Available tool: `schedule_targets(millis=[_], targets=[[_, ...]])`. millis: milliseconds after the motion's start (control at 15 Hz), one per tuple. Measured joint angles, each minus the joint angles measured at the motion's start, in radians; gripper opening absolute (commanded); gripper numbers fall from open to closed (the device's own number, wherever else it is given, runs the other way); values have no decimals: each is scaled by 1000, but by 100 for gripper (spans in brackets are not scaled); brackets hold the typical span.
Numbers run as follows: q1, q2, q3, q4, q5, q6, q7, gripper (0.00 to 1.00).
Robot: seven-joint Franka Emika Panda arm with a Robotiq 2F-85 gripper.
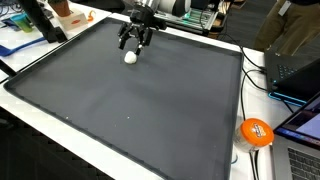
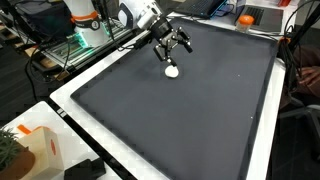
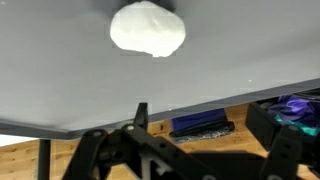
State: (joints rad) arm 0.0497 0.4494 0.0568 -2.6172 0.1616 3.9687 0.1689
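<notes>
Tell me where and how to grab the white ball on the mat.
Pinch the white ball across its middle, coming straight down from above: it is small, roundish and lies free on the flat mat, and the open gripper hangs right over it.

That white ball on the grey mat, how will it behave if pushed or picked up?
The white ball looks rounded and sits free on the flat grey mat, so a push would probably roll it. Its outline in the wrist view is slightly lumpy, so it may be soft and roll unevenly. It is small beside the open gripper, so likely light.
</notes>
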Motion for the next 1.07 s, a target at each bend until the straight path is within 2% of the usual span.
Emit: schedule_targets(millis=[1067], targets=[[0, 24, -22, -6, 25, 7, -19, 100]])
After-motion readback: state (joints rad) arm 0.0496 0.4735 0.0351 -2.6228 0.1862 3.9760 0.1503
